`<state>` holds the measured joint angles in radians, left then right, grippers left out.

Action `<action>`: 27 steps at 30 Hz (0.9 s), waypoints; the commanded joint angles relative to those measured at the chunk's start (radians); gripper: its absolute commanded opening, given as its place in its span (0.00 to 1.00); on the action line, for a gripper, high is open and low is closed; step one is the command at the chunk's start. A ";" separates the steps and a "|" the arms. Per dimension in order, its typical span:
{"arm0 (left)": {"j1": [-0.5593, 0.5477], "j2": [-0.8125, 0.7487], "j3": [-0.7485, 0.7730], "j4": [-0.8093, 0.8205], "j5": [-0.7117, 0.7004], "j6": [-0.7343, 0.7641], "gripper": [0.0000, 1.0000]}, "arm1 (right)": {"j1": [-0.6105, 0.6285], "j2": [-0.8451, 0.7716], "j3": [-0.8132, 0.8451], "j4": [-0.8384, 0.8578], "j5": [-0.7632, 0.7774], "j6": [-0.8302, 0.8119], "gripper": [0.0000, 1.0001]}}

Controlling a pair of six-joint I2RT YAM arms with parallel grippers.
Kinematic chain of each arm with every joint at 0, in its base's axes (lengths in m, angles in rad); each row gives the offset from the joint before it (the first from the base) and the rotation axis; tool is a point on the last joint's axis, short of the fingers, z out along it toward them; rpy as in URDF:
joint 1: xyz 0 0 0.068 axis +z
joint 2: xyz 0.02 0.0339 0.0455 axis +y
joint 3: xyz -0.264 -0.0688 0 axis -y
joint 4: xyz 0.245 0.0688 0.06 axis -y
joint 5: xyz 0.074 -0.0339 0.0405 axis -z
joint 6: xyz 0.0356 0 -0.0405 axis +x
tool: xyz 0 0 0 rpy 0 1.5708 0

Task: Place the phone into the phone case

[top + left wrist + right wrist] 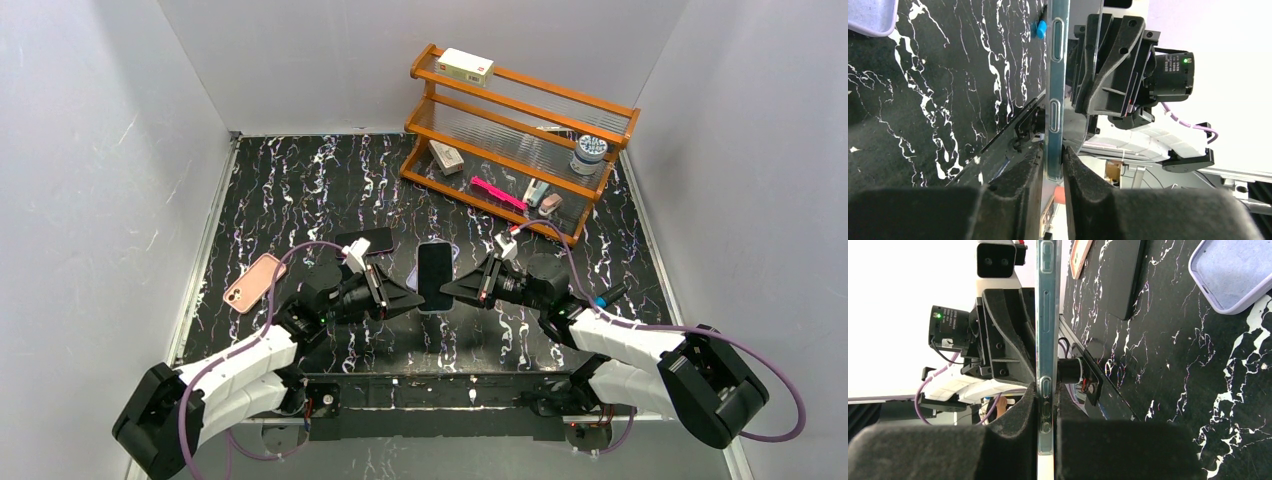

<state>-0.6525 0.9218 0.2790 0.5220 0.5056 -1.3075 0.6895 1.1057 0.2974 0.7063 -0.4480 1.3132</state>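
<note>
One phone (434,272) — pinched between left gripper (417,297) and right gripper (451,290).

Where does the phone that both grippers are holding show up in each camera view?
Top external: phone at centre, dark face toward the camera, between left gripper and right gripper.
Left wrist: phone edge-on, a vertical strip at centre.
Right wrist: phone edge-on, a vertical strip just left of centre.
Shared landmark: black marbled tabletop, at left in the left wrist view and at right in the right wrist view.
</note>
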 commanded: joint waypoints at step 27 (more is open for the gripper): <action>0.001 -0.021 0.595 -0.928 -0.066 0.835 0.65 | -0.013 -0.101 0.343 -0.653 -0.460 -0.677 0.01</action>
<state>-0.6544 0.8963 0.8131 -0.2684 0.4080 -0.6090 0.6788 1.0161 0.5797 0.0731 -0.7727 0.7116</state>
